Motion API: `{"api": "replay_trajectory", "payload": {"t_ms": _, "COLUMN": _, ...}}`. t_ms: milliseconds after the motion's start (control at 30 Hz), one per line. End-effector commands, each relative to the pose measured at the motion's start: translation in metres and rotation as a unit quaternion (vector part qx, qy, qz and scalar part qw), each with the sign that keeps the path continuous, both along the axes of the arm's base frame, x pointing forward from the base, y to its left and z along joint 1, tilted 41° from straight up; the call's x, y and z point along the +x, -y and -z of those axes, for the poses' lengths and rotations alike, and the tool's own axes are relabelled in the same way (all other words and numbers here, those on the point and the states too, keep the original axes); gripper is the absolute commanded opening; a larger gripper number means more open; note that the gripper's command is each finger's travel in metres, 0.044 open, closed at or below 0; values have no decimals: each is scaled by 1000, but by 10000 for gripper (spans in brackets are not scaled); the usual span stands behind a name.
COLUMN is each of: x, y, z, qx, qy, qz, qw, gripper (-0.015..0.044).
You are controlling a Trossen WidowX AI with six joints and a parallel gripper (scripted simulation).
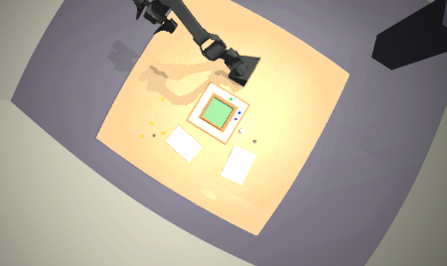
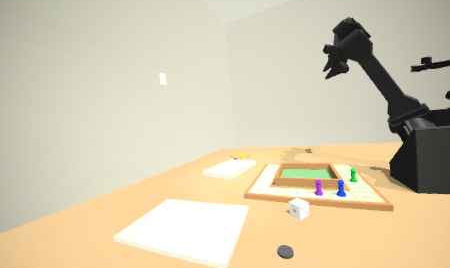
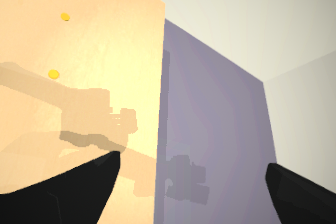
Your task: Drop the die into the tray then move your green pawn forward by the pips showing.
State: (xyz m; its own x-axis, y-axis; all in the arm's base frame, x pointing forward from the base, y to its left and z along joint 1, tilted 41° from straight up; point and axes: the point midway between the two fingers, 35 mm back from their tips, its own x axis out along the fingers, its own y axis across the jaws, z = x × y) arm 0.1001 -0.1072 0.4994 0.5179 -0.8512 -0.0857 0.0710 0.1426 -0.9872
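Note:
The white die (image 1: 241,131) (image 2: 299,208) lies on the table just outside the board (image 1: 203,99) (image 2: 265,178); its top pips are too small to read. The tray (image 1: 211,124) (image 2: 305,183) with a green floor sits in the board's middle. The green pawn (image 1: 230,98) (image 2: 353,175) stands on the track on the side nearest the arm's base. The blue pawn (image 1: 239,112) (image 2: 341,188) and the purple pawn (image 1: 235,119) (image 2: 318,188) stand close together on the adjoining side. My gripper (image 1: 146,26) (image 2: 326,74) (image 3: 192,164) is open and empty, high up near the table's edge, far from the die.
Two white slabs (image 1: 184,144) (image 1: 238,165) (image 2: 230,169) (image 2: 182,231) lie near the board. A dark disc (image 1: 254,141) (image 2: 285,251) lies beyond the die. Several small yellow pieces (image 1: 162,98) (image 3: 53,74) and a small dark piece (image 1: 154,135) lie on the table's other side.

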Motion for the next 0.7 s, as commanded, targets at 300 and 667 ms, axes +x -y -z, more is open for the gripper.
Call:
{"api": "replay_trajectory", "payload": {"t_ms": 300, "x": -31, "y": 53, "z": 28, "qx": 201, "qy": 149, "qz": -31, "qw": 968, "gripper": 275}}
{"api": "replay_trajectory", "payload": {"t_ms": 667, "x": 12, "y": 120, "z": 87, "qx": 442, "qy": 216, "qz": -70, "qw": 868, "gripper": 275}}
